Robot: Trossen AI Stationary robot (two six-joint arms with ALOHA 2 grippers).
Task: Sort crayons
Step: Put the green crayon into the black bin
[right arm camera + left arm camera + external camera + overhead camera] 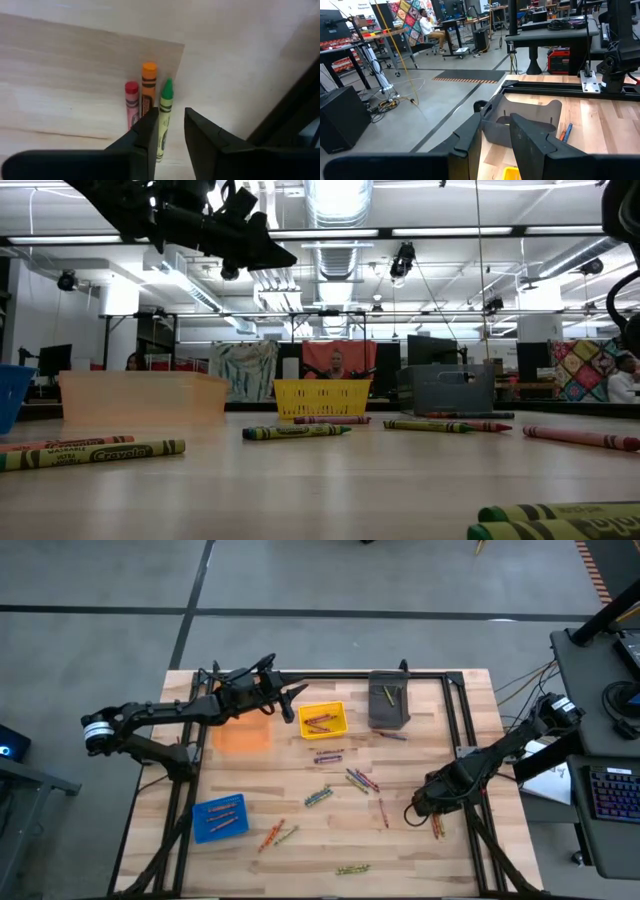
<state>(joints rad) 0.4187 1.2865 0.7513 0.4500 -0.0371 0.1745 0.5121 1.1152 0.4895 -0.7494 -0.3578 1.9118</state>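
A pale wooden worktop (300,840) is seen from above, with a dark arm at each side. Four plastic bins are placed on it: an orange bin (242,733) at the far left, a yellow bin (323,719) at the far middle with a few crayons inside, a grey bin (388,700) to the right of the yellow one with a crayon or two inside, and a blue bin (220,816) at the near left, also holding crayons.

Loose crayons (330,755) are scattered over the middle of the worktop: a few just near of the yellow bin, a cluster in the centre, some to the right of the blue bin, and one pair at the near edge.

The left tool (292,700) is held in the air at the far side, between the orange and yellow bins. In its wrist view the left tool (496,131) is seen with its fingers slightly parted and nothing between them, the grey bin lying beyond.

The right tool (432,810) is lowered to the worktop at the near right. In its wrist view, three crayons lie side by side: a red crayon (131,105), an orange crayon (148,87) and a green crayon (165,107). The right tool (171,125) is parted around the green crayon, not yet clenched on it.
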